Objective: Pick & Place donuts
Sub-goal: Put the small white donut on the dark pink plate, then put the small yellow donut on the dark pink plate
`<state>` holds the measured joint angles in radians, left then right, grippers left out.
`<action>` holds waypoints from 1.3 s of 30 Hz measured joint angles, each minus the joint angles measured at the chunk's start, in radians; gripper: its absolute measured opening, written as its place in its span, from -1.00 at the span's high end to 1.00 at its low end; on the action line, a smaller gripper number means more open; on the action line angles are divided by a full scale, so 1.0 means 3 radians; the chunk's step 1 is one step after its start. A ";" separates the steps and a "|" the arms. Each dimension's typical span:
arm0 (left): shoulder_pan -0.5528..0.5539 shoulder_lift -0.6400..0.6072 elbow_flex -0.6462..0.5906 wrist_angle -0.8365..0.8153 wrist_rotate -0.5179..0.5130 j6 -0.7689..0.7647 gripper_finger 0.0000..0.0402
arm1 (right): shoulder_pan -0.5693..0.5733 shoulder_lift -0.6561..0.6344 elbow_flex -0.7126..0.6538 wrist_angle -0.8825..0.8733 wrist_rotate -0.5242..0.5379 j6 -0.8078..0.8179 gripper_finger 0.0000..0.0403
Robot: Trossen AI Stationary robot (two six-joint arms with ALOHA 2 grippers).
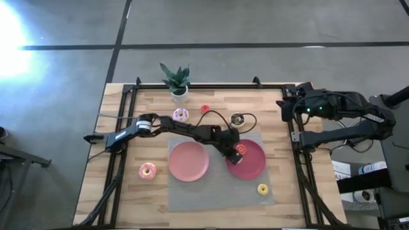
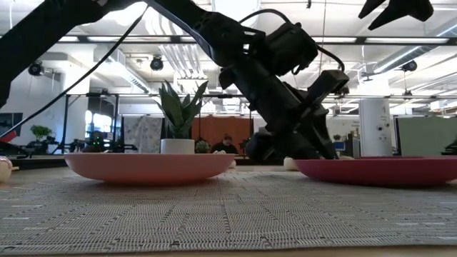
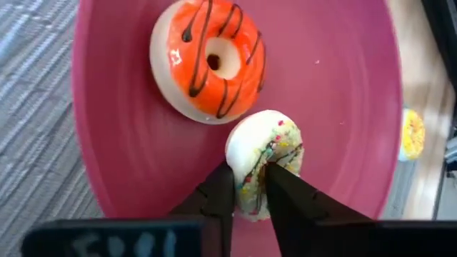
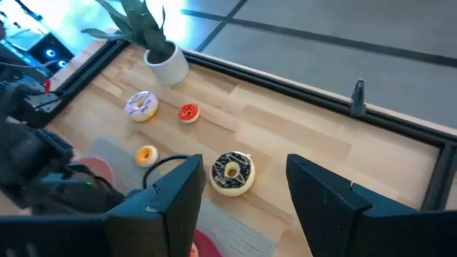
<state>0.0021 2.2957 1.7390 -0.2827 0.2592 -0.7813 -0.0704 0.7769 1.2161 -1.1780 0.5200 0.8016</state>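
Nearest the table's front edge a yellow donut [image 1: 262,188] lies on the grey mat [image 1: 217,198], just inside its front right corner. A pink donut [image 1: 147,170] sits on the wood well to the left of the mat.

On the mat stand two pink plates side by side. The left plate [image 1: 188,161] has nothing I can see on it. Over the right plate [image 1: 252,165] the left gripper [image 3: 250,187] is down low, its fingers pinched onto the edge of a white sprinkled donut [image 3: 265,158] that stands tipped up on the plate. Touching it, flat on the same plate, is an orange donut [image 3: 208,57] with dark stripes. From table height the left arm's bulk hides both of them behind the plate rim.

Further back, beyond the mat, a chocolate donut [image 4: 231,172] lies on the wood by a loop of black cable [image 1: 220,116]. A tiny orange-yellow donut [image 4: 146,155] sits near it, closer to the mat's edge. Behind those are a small red donut [image 4: 188,112] and a purplish donut [image 4: 141,106], and at the rear rail a potted plant [image 1: 177,82].

The right gripper [image 4: 243,196] hangs high off the table's right rear corner, fingers part open with nothing between them.
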 joint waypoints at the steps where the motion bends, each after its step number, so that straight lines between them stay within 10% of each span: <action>1: 0.0000 -0.0007 0.0000 -0.0033 -0.0013 -0.0028 0.64 | 0.0000 0.0004 -0.0012 0.0003 0.0011 -0.0006 0.04; 9: 0.0000 -0.0171 0.0030 -0.0116 -0.0024 -0.0081 0.42 | 0.0000 0.0033 -0.0197 0.0001 -0.0083 -0.0170 0.04; 19: -0.0072 -0.0730 0.0027 -0.0938 -0.0664 0.0520 0.41 | 0.0147 0.0017 -0.0923 0.0012 -0.1524 0.0038 0.04; 24: -0.0128 -0.1048 0.0015 -0.1386 -0.1141 0.0801 0.41 | 0.0605 0.0084 -0.1371 0.0354 -0.1910 0.0560 0.04; 39: -0.0155 -0.2270 -0.1025 -0.0917 -0.1132 0.1038 0.40 | 0.2234 0.1272 -0.1734 0.1756 -0.2113 0.2195 0.04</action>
<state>-0.0444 1.6147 1.4315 -0.5579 -0.0803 -0.4700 0.5998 1.1585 0.6959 -0.6513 -0.1138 1.4601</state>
